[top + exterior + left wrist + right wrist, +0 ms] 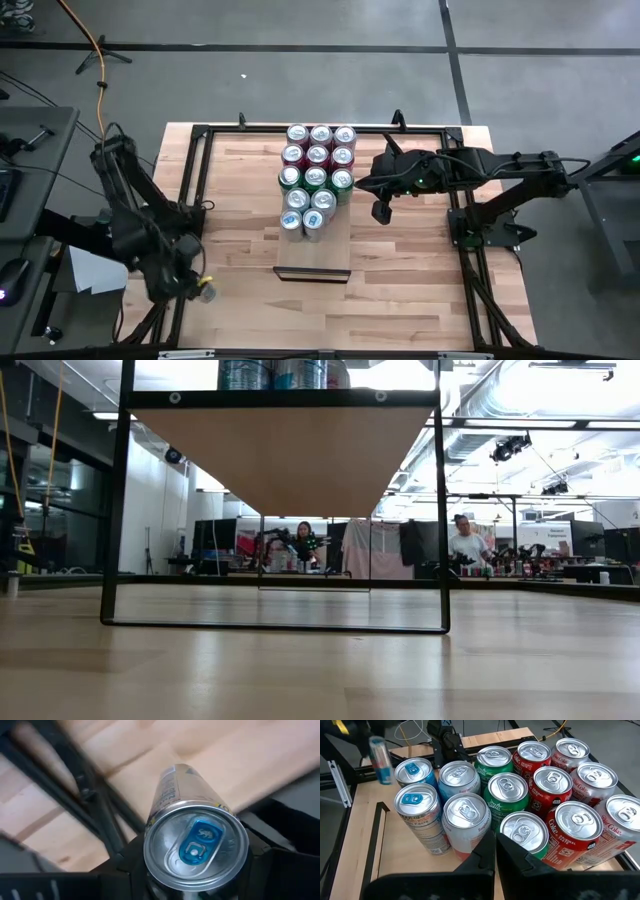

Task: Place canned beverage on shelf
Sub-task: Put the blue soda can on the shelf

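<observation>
- Silver slim can with a blue pull tab point(196, 847) sits between the left gripper's point(196, 289) fingers at the table's front left corner, gripped, well apart from the shelf.
- Pale narrow wooden shelf point(318, 250) stands mid-table, carrying rows of silver, green and red cans point(317, 178) at its far end.
- Right gripper point(381, 212), fingers shut and empty, hovers just beside those cans.

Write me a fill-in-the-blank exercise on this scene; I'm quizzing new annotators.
The can in the left gripper has a ___ pull tab.
The green cans on the shelf number ___.
The right gripper waits beside the shelf, its jaws ___.
Missing: blue, three, shut.
</observation>
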